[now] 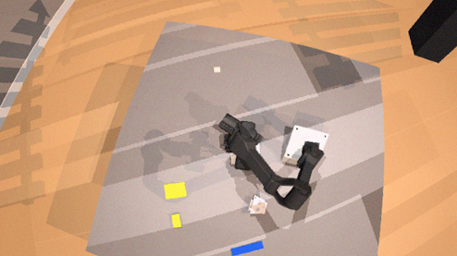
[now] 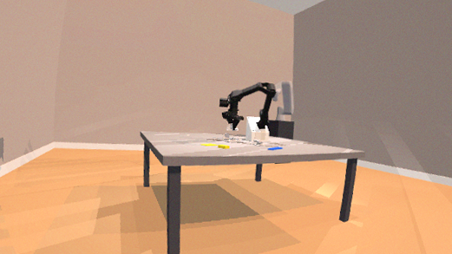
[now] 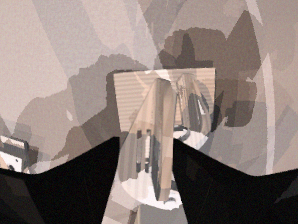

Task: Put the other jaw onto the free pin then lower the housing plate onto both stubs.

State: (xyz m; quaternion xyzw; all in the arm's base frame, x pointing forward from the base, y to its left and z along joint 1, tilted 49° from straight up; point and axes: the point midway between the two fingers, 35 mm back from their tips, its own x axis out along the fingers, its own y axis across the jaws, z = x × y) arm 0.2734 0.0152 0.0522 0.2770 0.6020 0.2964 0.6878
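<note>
My gripper [image 2: 234,124] [image 3: 144,143] points down and is shut on a jaw [image 3: 164,125], a beige, tapered piece with a white, toothed-looking lower part. The held jaw is above the table. Beyond it in the wrist view, the other jaw [image 3: 196,102] stands by a ribbed beige block [image 3: 132,92]. The held jaw partly covers both, and the free pin cannot be made out. I cannot tell whether any gear teeth touch. A small white plate with dark holes, likely the housing plate [image 1: 257,204] [image 3: 12,156], lies apart on the table.
A yellow rectangle [image 1: 175,191], a smaller yellow block [image 1: 176,220], a blue bar [image 1: 247,248] and a small cream square [image 1: 216,70] lie on the grey table [image 1: 328,232]. The arm's base stands by a large white box [image 1: 299,137].
</note>
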